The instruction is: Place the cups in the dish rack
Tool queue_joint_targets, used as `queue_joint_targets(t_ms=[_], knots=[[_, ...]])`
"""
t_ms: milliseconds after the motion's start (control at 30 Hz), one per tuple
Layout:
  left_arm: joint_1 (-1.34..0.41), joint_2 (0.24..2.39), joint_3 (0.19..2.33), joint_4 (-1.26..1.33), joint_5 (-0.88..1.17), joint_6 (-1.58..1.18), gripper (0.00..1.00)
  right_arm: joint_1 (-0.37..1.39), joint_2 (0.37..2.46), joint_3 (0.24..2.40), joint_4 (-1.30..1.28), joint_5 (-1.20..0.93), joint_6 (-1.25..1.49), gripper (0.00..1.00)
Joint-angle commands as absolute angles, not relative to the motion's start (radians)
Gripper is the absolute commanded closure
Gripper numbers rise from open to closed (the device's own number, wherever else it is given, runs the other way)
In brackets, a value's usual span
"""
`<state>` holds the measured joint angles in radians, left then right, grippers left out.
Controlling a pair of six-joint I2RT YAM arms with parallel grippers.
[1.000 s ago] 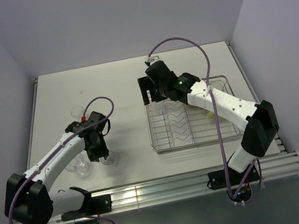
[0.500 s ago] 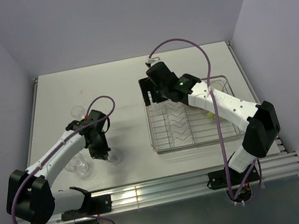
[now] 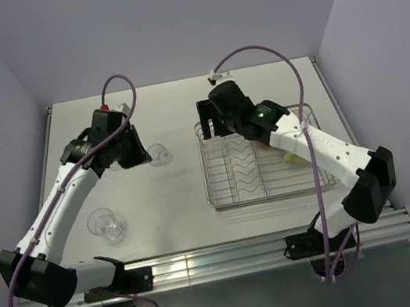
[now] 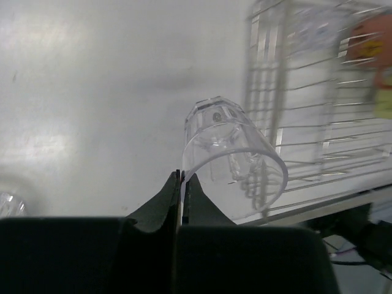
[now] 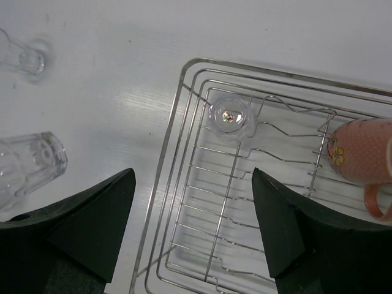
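Observation:
My left gripper (image 3: pixel 144 155) is shut on the rim of a clear glass tumbler (image 3: pixel 159 155), pinching its wall and holding it above the table left of the dish rack (image 3: pixel 268 198). In the left wrist view the tumbler (image 4: pixel 233 159) sticks out from my gripper (image 4: pixel 182 176), tilted toward the rack (image 4: pixel 306 92). My right gripper (image 3: pixel 212 128) hangs open over the rack's far-left corner (image 5: pixel 184 79), its jaws (image 5: pixel 193 174) empty. Inside the rack are a clear tumbler (image 5: pixel 229 116), a pink mug (image 5: pixel 361 159) and a yellow-green mug (image 3: pixel 293 157).
Another clear tumbler (image 3: pixel 106 222) rests on the table near the left arm's base. A further glass (image 5: pixel 24 55) stands on the table left of the rack. Walls close in the table at the back and both sides.
The left gripper shut on a tumbler near the front of the table, then lifted it back and right toward the rack. The right gripper shifted slightly over the rack and stayed open.

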<state>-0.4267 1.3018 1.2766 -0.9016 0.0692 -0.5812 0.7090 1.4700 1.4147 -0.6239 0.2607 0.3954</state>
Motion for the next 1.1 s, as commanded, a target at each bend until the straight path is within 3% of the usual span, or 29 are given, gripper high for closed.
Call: queue_joint_targets(t_ms=[0, 233, 333, 733, 1067], knots=[[-0.359, 1.292, 1.344, -0.787, 0.287, -0.525, 1.00, 0.713, 1.365, 1.450, -0.604, 0.307, 0.420, 0.16], [-0.270, 1.281, 1.218, -0.315, 0.829, -0.679, 1.00, 0.712, 1.192, 1.364, -0.393, 0.132, 0.498, 0.14], [-0.268, 1.289, 1.160, -0.057, 0.947, -0.831, 1.00, 0.712, 1.142, 1.315, -0.275, 0.028, 0.526, 0.13], [-0.268, 1.331, 1.000, 0.660, 1.100, -1.278, 1.00, 0.696, 1.101, 1.220, -0.063, -0.130, 0.548, 0.05], [-0.268, 1.371, 0.937, 1.029, 1.127, -1.523, 1.00, 0.678, 1.095, 1.146, 0.116, -0.294, 0.597, 0.05]])
